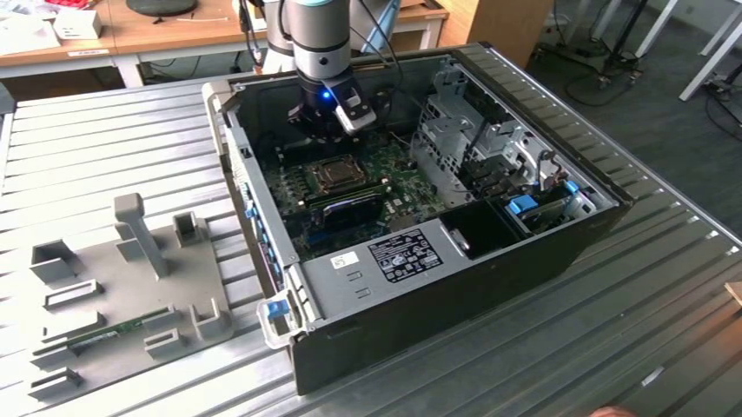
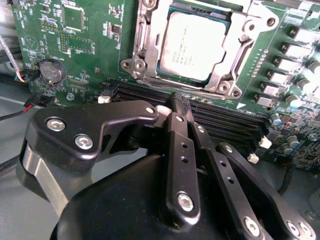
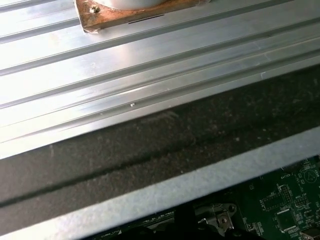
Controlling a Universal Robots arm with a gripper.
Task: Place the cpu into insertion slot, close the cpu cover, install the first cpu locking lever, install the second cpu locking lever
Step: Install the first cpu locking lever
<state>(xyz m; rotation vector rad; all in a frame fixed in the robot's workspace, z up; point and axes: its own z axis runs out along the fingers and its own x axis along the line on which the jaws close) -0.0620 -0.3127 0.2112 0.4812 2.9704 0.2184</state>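
Your gripper (image 2: pixel 172 107) sits low in the second wrist view, its black fingers (image 2: pixel 182 150) drawn together at the tips with nothing between them; it carries no part. In the exterior view it (image 1: pixel 330 120) hangs inside the open computer case (image 1: pixel 603 208) at the upper middle of the frame, just above the socket area.

The cpu (image 2: pixel 196 46) already lies flat in the insertion slot (image 2: pixel 227 82), top centre of the second wrist view; its dull silver lid sits level and square. The cpu cover (image 2: pixel 150 35) looks to be down around it, the chip showing through its window, so I judge the placing done and the cover closed or nearly so; whether either locking lever is latched I cannot tell.

If the levers are your step, come in with the tips kept together and press on the lever's free end rather than on the cover; push down and then sideways under the hook, slowly; keep clear of the black memory slots (image 2: pixel 150 92) just beside the socket and of the small capacitors (image 2: pixel 280 77) at the right edge. The green motherboard (image 2: pixel 85 45) flexes easily, I expect, so ease off if it bows.
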